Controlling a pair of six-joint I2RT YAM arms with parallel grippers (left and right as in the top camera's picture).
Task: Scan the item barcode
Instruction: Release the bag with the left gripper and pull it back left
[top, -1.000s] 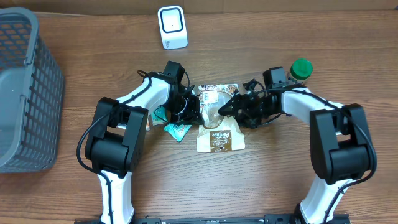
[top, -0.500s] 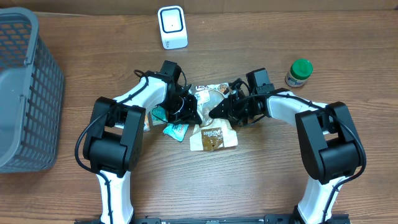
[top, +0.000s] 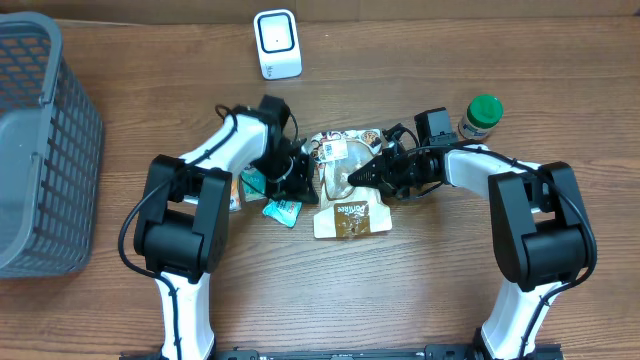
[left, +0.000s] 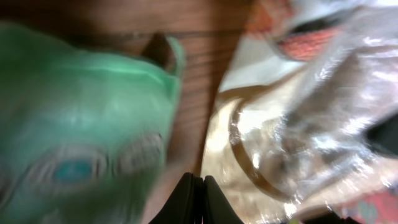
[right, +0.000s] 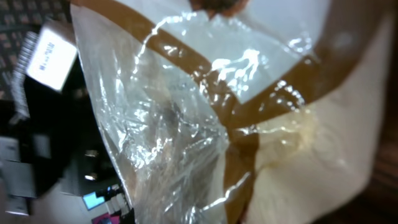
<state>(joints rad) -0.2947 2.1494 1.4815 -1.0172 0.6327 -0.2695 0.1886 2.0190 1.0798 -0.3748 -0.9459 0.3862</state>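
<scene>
Snack bag (top: 348, 205) lies mid-table, an arm at each side.
Bag is crinkly clear film, glossy with glare, with a cream panel and brown bands; the lower half is a flat printed label and a white barcode sticker sits near the top edge. Left gripper (top: 303, 172) is clenched, fingertips (left: 186, 193) pressed together at the bag's left edge; can't tell if film is pinched. Right gripper (top: 362, 176) is at the bag's right side, and the film fills its wrist view; it has just closed on the bag. Teal packet (top: 284, 209) lies just beside the bag, on its left. White scanner (top: 277, 43) stands behind, well apart. Green-capped bottle (top: 483, 112) is by the right arm, and the grey mesh basket (top: 60, 150) is far left on the wood table (top: 420, 290).
</scene>
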